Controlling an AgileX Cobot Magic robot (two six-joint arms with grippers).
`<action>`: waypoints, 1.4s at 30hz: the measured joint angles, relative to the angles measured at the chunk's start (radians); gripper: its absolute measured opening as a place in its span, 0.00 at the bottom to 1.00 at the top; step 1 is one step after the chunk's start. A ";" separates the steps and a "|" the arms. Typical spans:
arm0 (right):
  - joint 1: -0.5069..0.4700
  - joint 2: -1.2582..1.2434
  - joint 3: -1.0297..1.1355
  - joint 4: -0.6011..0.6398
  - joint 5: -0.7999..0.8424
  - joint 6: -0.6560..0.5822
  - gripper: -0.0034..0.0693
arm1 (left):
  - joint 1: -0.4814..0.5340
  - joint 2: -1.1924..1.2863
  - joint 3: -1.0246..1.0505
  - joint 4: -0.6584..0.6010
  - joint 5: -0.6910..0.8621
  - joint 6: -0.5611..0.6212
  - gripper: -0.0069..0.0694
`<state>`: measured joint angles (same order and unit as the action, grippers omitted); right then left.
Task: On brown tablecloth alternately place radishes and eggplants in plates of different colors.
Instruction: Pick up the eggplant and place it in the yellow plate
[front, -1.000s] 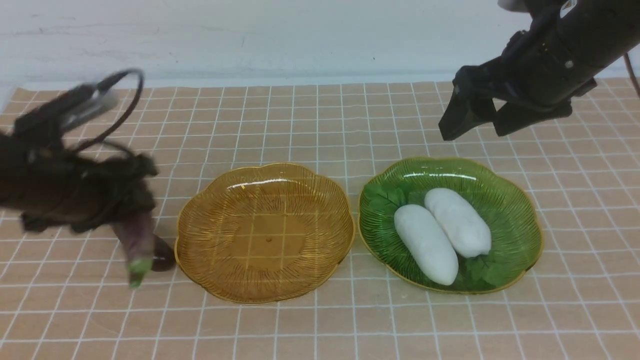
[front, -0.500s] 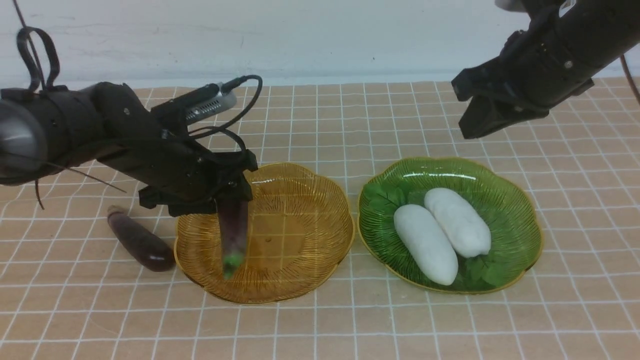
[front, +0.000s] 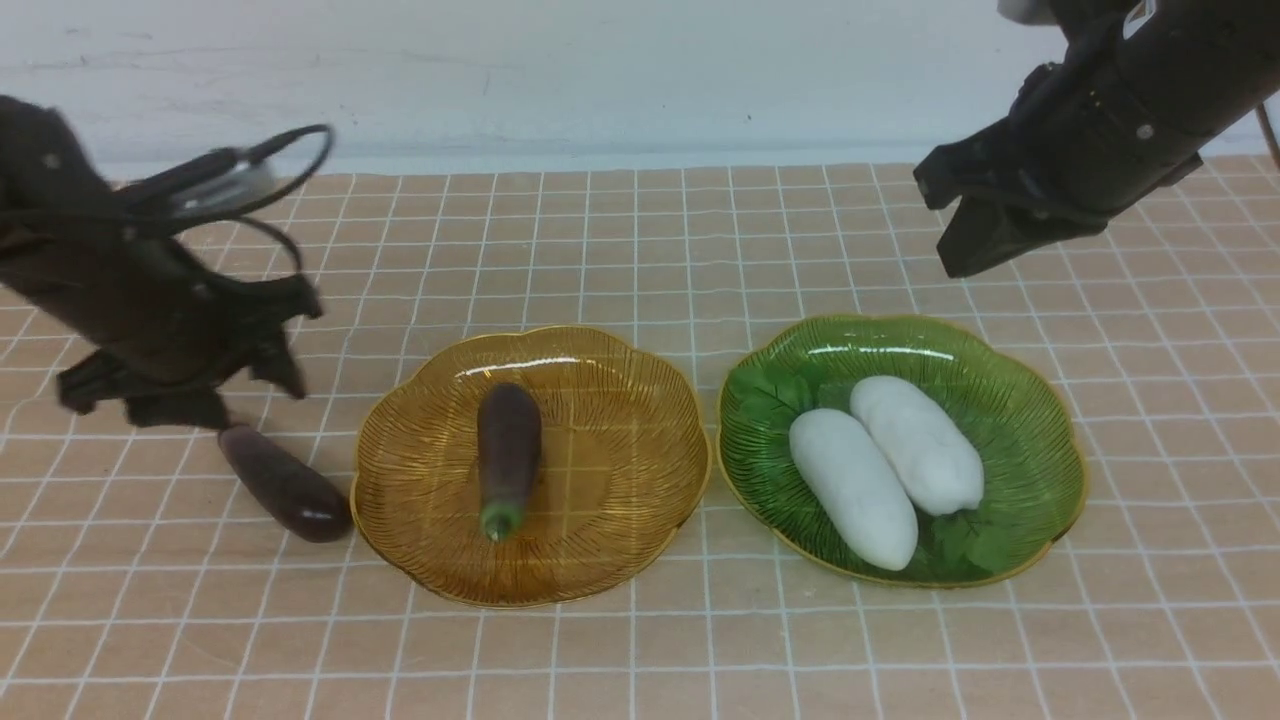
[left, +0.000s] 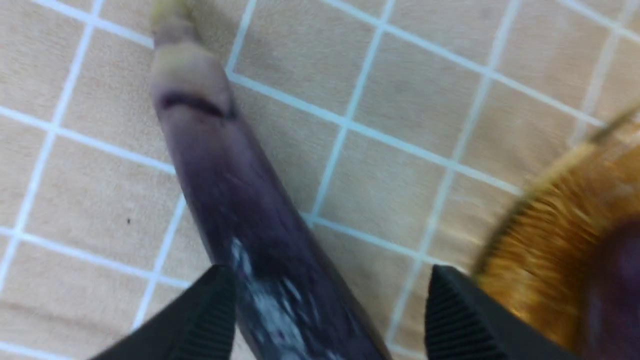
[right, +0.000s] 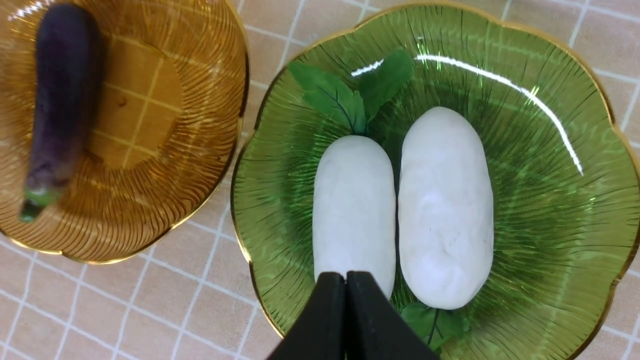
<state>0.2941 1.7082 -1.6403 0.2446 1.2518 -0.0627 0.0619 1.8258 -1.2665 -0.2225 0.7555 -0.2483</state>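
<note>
- Because my left gripper (left: 327, 285) is open but still above the loose eggplant (left: 240, 210), it must lower before closing.
- My right gripper (right: 345, 280) is shut, empty, raised clear of the green plate (front: 1030, 430) holding both radishes (right: 353, 200).
- Loose eggplant lies on brown tablecloth (front: 640, 650) beside amber plate (front: 620, 470), which holds the stemmed eggplant (front: 508, 450).
</note>
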 joint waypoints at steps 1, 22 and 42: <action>0.000 0.004 0.000 0.000 0.000 0.000 0.03 | 0.000 0.013 0.000 0.000 -0.006 -0.006 0.70; 0.000 0.010 0.000 -0.001 0.000 -0.010 0.03 | 0.008 0.135 -0.001 0.004 -0.011 -0.099 0.47; 0.000 -0.063 0.000 -0.193 0.000 0.030 0.03 | -0.340 0.076 -0.211 -0.073 0.043 0.136 0.45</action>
<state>0.2941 1.6455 -1.6403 0.0511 1.2518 -0.0327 -0.2782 1.9022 -1.4776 -0.2957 0.7983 -0.1127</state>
